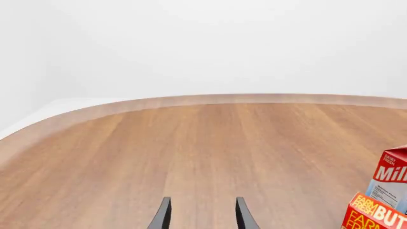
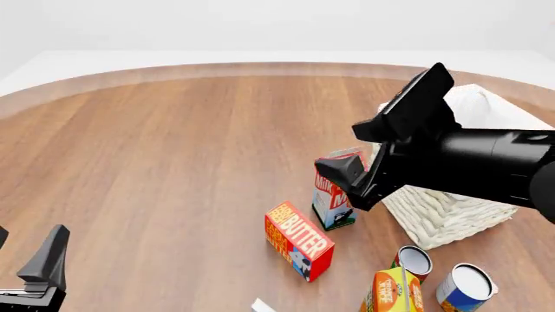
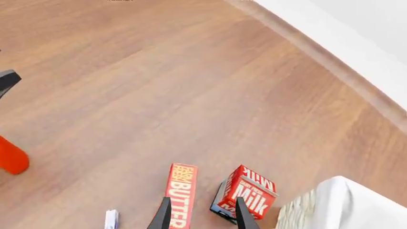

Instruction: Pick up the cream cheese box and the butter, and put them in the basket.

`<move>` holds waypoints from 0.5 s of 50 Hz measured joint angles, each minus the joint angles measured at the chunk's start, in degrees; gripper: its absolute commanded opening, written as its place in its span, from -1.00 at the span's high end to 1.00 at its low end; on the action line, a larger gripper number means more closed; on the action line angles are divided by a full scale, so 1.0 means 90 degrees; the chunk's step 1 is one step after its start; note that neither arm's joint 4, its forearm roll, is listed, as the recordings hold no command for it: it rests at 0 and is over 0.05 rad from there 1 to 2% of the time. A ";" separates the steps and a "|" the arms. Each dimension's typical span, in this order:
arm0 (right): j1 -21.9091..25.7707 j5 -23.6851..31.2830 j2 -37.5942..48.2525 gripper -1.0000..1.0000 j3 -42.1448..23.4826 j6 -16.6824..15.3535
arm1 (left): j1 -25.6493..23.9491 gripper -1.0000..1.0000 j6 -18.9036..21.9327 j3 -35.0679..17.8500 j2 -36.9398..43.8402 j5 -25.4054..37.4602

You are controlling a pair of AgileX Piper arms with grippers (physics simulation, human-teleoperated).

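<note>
- The butter [image 2: 299, 240] reads "FARM FRESH BUTTER" in yellow on red; it lies flat on the table [image 2: 173, 162], its long axis running diagonally, picture end toward the camera's side.
- Just beside it stands the "Milk" carton [image 2: 333, 198] (gabled, red and white), with the basket [image 2: 446, 218] to its right.
- A small white box [image 2: 262, 305] barely shows at the front edge.
- Right gripper [image 3: 202, 214] hangs above the butter and milk, fingers apart, empty.
- Left gripper [image 1: 202, 214] is likewise spread, holding nothing.

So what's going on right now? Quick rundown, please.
Both grippers open, empty: left low over bare table, right above the butter. Basket behind the right arm. Milk carton stands between butter and basket.
</note>
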 measured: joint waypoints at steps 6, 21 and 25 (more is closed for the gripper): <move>0.0097 -0.0131 0.0234 -1.00 0.0005 0.0213 | 0.0000 -1.00 0.0000 0.0000 0.0000 0.0000; 0.0297 -0.0692 0.0977 -1.00 0.0337 0.0618 | 0.0000 -1.00 0.0000 0.0000 0.0000 0.0000; 0.0342 -0.0914 0.1186 -1.00 0.0541 0.0718 | 0.0000 -1.00 0.0000 0.0000 0.0000 0.0000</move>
